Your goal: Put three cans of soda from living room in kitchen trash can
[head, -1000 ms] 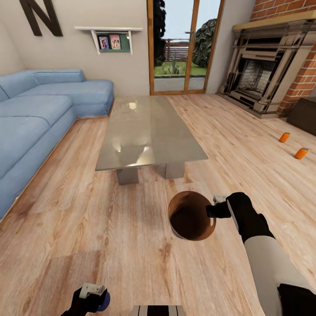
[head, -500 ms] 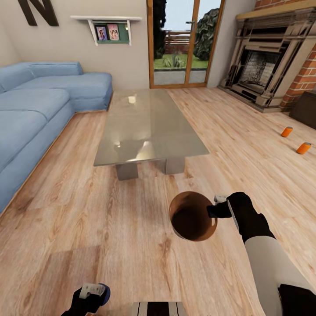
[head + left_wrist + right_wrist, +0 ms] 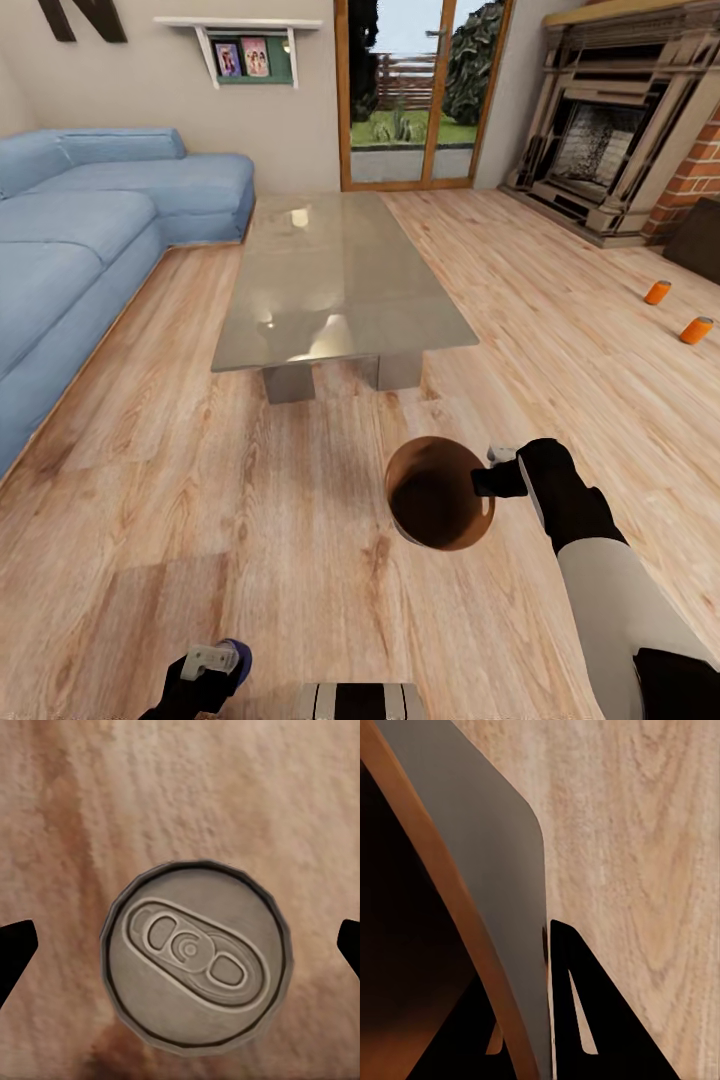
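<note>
My right gripper is shut on the rim of the tash can, holding it above the wood floor with its coppery inside showing. In the right wrist view one finger lies against the can's grey outer wall. My left gripper hangs open, low over the dark blue can of soda, which stands upright on the floor. In the left wrist view the can's grey top sits between the spread fingertips, apart from both. Two orange cans lie on the floor far right.
The grey low table stands ahead in the middle, and the blue sofa runs along the left. A brick fireplace fills the back right, with a dark box beside it. Glass doors are at the back.
The whole view has shifted, with the room's things sliding up the picture, so the camera moved. More of the blue can shows beside my left gripper. The right gripper keeps its hold.
</note>
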